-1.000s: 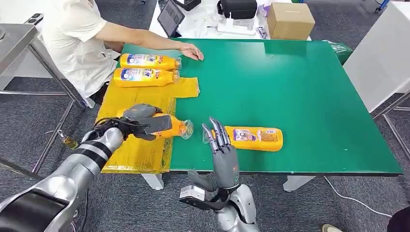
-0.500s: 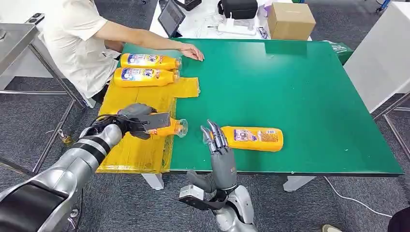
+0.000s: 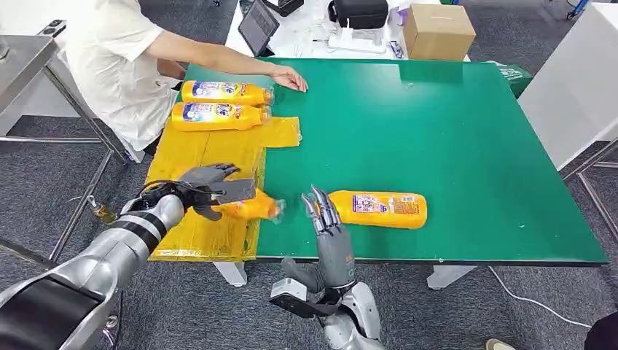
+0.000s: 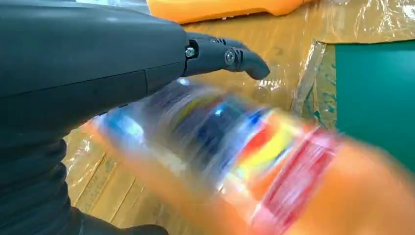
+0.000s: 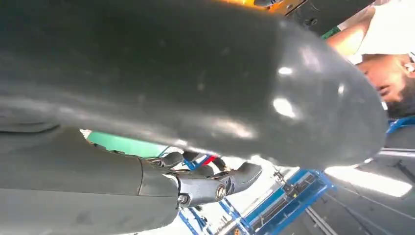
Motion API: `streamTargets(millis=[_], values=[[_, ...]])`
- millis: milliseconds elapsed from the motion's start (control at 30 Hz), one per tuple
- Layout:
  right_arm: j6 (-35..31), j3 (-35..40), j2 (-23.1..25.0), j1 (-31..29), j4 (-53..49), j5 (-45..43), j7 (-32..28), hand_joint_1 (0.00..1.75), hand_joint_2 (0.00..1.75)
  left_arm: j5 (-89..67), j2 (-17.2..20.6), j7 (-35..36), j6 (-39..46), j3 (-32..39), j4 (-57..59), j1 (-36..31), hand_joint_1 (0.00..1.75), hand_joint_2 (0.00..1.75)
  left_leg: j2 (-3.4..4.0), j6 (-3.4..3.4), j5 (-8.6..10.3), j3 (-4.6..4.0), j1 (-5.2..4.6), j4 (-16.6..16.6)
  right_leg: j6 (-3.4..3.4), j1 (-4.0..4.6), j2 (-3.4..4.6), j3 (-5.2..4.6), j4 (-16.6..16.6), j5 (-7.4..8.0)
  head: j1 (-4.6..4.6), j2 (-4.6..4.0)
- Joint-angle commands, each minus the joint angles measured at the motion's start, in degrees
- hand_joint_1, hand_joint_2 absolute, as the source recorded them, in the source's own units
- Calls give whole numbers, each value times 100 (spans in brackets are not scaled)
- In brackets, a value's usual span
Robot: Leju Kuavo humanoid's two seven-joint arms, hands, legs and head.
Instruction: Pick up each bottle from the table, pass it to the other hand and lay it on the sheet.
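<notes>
An orange bottle (image 3: 251, 208) is blurred just above the near right edge of the yellow sheet (image 3: 195, 152). My left hand (image 3: 210, 187) hovers over it with its fingers spread and no grip on it. In the left wrist view the same bottle (image 4: 274, 166) is a blur under my straight fingers (image 4: 230, 56). Another orange bottle (image 3: 380, 208) lies on the green table (image 3: 452, 138). My right hand (image 3: 326, 219) stands open and upright at this bottle's cap end, holding nothing. Two more bottles (image 3: 224, 92) (image 3: 217, 116) lie side by side at the sheet's far end.
A person sits at the table's far left corner with a hand (image 3: 290, 77) resting on the green top near the far bottles. A cardboard box (image 3: 437, 30) and a tablet (image 3: 258, 25) sit on the white table behind.
My left hand has carried the bottle down and nearer over the sheet, and its fingers have opened off it. The bottle now blurs as it drops. My right hand sank slightly.
</notes>
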Motion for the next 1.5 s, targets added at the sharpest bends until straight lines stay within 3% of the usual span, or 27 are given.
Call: streamTargets(millis=[33,633,767,933,1100,1333,1400,1467,1500], values=[[24,99,-100,-161,465,-47,-11,0,0,42,-59,-9,-108,-270,370,-152,0,175,6,10,-10,33,1,-6,-14,6,-3,34,-9,-8,0,0],[24,80,-146,-151,505,43,-11,0,0,485,42,-565,86,-110,-125,60,0,175,10,11,-14,38,2,-4,-17,8,-1,39,-8,-10,0,0],[24,-12,-158,-13,260,146,-11,0,0,1460,468,-986,176,332,-1896,949,0,175,12,7,-7,21,-2,-7,-10,1,6,18,-7,-3,0,0],[24,-12,-158,-13,260,146,-11,0,0,1460,468,-986,176,332,-1896,949,0,175,15,10,-17,39,0,-4,-17,6,6,35,-4,-13,0,0],[24,-107,-173,118,122,217,-11,0,0,1867,830,-922,548,544,-3432,1848,0,175,18,8,-11,28,-3,-7,-12,1,10,22,-6,-7,0,0],[24,-476,-142,291,-132,520,-11,0,0,1980,1197,-859,666,659,-4531,2470,0,175,27,11,-23,44,2,-4,-19,8,14,38,-6,-17,2,0],[24,-993,-127,383,-337,913,-11,0,0,2339,1148,-980,629,901,-4918,2834,0,175,23,11,-22,44,0,-6,-18,6,10,37,-6,-19,2,0],[24,-1829,-143,475,-807,972,-11,0,0,3670,444,-1200,535,1605,-5465,3592,0,175,20,13,-22,47,-2,-8,-15,4,8,42,-10,-20,0,0],[24,-2040,-149,502,-984,993,-11,0,175,4073,245,-1197,465,1736,-5595,3794,0,175,12,11,-16,33,-5,-8,-8,-1,2,30,-9,-16,-2,0]])
